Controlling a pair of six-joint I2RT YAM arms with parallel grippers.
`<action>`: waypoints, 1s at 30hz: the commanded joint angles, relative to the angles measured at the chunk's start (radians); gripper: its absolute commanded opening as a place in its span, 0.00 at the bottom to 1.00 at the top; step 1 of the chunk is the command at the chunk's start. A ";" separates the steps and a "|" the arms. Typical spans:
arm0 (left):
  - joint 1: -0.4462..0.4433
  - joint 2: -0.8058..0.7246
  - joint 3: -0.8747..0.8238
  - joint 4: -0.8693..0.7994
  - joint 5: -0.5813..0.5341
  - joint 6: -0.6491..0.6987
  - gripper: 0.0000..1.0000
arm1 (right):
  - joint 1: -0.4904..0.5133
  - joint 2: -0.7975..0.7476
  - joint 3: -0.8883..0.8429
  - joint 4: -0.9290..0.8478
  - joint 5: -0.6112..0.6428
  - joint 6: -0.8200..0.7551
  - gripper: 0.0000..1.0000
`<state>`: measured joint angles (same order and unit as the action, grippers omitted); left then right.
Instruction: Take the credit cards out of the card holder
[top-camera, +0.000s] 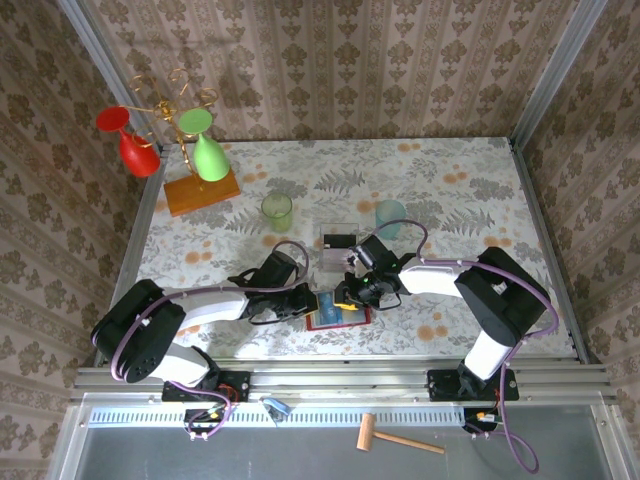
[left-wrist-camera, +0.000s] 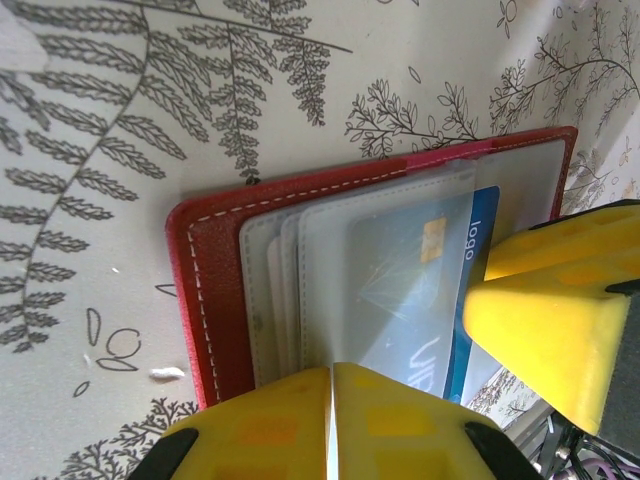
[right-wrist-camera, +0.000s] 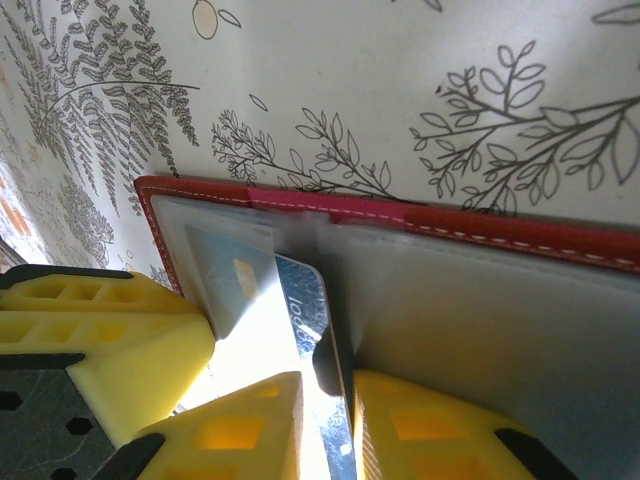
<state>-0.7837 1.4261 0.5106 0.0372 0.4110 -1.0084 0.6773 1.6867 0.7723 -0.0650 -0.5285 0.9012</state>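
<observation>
**Card holder open on the table, both grippers at it**

The card holder (top-camera: 338, 318) lies open and flat on a tabletop (top-camera: 450, 180) printed with grey ferns and orange flowers. A metal rail (top-camera: 340, 378) runs just in front of the card holder.

Left gripper (left-wrist-camera: 330, 420): fingers pressed together at the edge of the card holder's clear pockets, apparently pinching one pocket leaf.

Right gripper (right-wrist-camera: 328, 420): fingers closing on a blue credit card (right-wrist-camera: 305, 300) that sticks partway out of a pocket.

Behind the card holder stand a green cup (top-camera: 277, 211) and a pale blue cup (top-camera: 390, 215). Patterned wallpaper (top-camera: 350, 60) covers the walls behind and to both sides.
</observation>
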 joint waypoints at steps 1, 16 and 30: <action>0.009 0.017 0.000 -0.055 -0.015 0.027 0.11 | -0.005 -0.020 -0.015 0.016 -0.018 0.016 0.16; 0.010 -0.021 -0.014 -0.095 -0.026 0.031 0.11 | -0.019 -0.040 -0.028 -0.003 0.005 0.005 0.10; 0.010 -0.027 -0.020 -0.093 -0.026 0.029 0.11 | -0.057 -0.092 -0.045 -0.102 0.047 -0.060 0.09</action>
<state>-0.7815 1.4109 0.5106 0.0071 0.4065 -0.9977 0.6315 1.6268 0.7433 -0.1062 -0.5213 0.8719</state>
